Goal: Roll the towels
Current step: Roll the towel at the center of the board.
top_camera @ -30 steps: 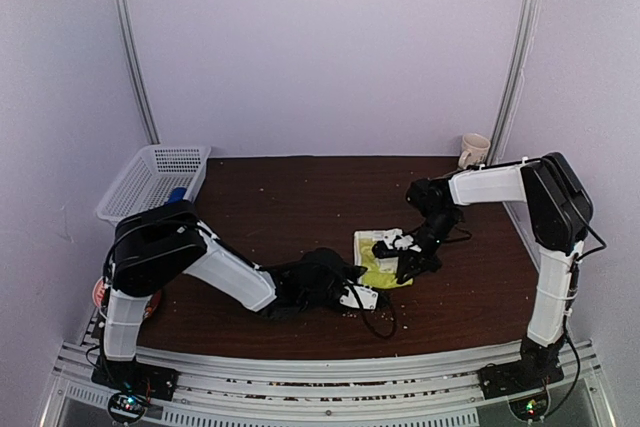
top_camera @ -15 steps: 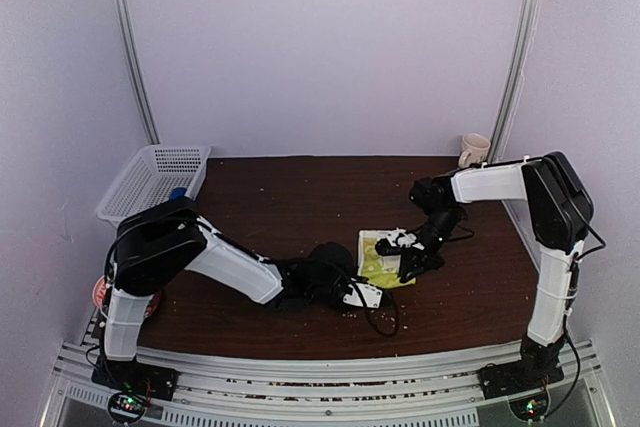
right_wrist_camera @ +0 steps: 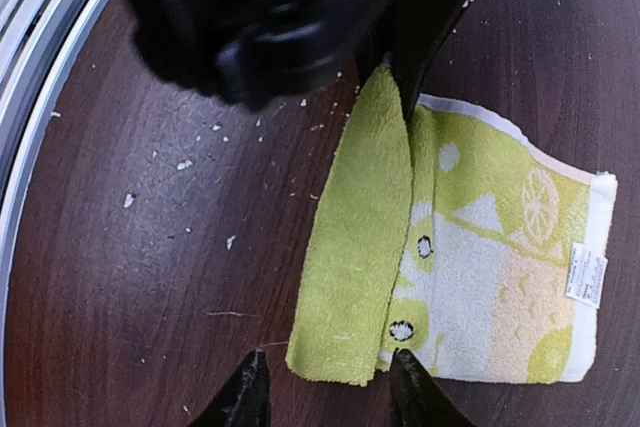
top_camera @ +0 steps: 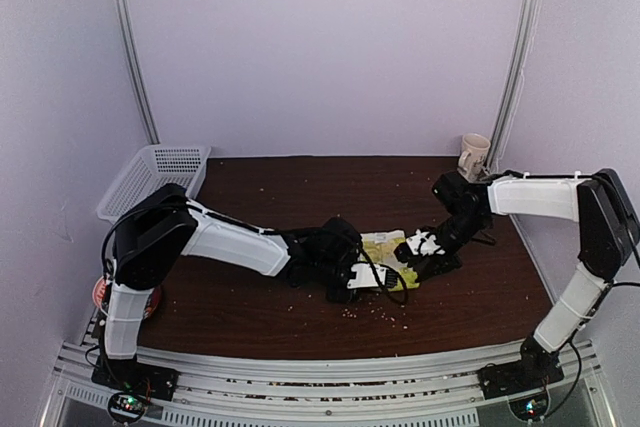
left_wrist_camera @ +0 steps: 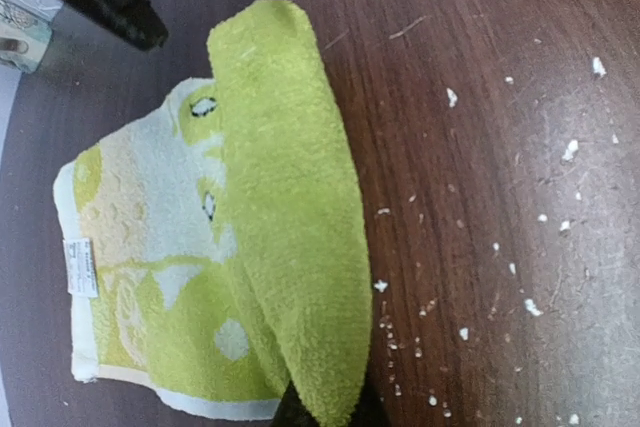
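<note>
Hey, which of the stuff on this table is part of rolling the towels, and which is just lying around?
For the job: towel, one edge already folded over.
Lying about: basket, mug, crumbs.

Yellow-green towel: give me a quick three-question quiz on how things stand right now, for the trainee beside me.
1. True or false: the yellow-green towel lies fully flat on the table.
2. Which gripper is shut on the towel's folded-over flap? A) left B) right C) neither
3. Fill in: the thing standing at the table's back right corner is a pale ____.

Key
1. False: one long edge is folded over onto the patterned side.
2. A: the left gripper pinches the flap. The right gripper stands open at the flap's other end.
3. mug
</note>
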Motion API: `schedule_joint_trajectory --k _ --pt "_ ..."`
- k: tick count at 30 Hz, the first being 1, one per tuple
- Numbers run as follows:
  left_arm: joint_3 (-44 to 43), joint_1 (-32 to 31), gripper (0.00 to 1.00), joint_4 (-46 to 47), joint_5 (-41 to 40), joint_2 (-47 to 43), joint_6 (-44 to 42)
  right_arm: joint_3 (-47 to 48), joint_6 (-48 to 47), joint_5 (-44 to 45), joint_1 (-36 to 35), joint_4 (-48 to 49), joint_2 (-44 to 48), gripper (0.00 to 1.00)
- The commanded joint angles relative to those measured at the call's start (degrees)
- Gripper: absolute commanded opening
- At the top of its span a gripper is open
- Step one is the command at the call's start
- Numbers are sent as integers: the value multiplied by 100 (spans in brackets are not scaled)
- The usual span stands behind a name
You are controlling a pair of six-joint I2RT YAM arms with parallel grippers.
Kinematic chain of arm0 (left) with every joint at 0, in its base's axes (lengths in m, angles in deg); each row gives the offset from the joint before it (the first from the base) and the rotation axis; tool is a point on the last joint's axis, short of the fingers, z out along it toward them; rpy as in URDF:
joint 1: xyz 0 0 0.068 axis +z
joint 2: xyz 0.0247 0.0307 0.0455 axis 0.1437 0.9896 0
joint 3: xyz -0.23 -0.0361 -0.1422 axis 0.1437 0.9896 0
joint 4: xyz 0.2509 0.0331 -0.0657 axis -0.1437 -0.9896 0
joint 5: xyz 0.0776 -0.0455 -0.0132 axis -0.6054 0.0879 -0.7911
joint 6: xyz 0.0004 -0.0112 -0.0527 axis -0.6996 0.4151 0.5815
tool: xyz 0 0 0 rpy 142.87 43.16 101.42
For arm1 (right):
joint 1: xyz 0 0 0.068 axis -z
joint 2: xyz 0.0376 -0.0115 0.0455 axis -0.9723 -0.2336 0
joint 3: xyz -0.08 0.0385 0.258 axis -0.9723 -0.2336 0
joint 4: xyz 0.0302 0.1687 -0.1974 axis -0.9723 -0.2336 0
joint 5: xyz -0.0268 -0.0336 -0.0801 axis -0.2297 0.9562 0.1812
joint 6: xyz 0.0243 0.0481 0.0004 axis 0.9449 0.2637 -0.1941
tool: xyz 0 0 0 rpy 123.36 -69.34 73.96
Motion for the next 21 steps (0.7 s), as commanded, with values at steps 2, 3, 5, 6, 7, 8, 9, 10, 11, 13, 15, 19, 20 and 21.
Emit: schedule_joint_trajectory --k 2,3,5,6,7,8,9,10,11,13,15,19,20,21 --pt "-352 278 0 -1148 1148 234 875 -806 -684 230 54 964 722 45" --pt "-422 339 0 -1229 1322 262 977 -977 -835 258 58 1132 857 46" --pt "-511 471 0 -1290 1717 292 1175 -1338 -1023 326 67 1542 1118 49" --pt "-539 531 0 -1293 1842 299 1298 -1497 -1119 360 67 1739 1248 50" --pt "-562 578 0 -1294 1976 306 1392 -1670 -1170 378 67 1932 1360 51" --pt "-580 618 0 -1317 2091 327 1457 -1868 -1165 353 67 2170 1461 52" --pt "-603 647 0 -1334 2235 340 1525 -1977 -1094 295 67 2371 1541 54" --pt "-616 674 0 -1337 2291 356 1594 -2071 -1071 228 67 2536 1601 55" --pt "-641 696 0 -1348 2344 379 1656 -2129 -1041 139 67 2660 1633 56" --pt "-698 744 0 -1368 2459 455 1783 -2241 -847 -36 67 2912 1651 57" --pt "-742 785 0 -1386 2516 540 1911 -2309 -674 -169 67 3135 1629 59" --pt "-850 820 0 -1485 2649 671 1996 -2387 -449 -325 48 3349 1520 60" --pt "-890 827 0 -1513 2654 702 2029 -2392 -361 -327 31 3408 1492 60" --pt "-932 827 0 -1557 2689 732 2052 -2393 -227 -299 6 3517 1467 60"
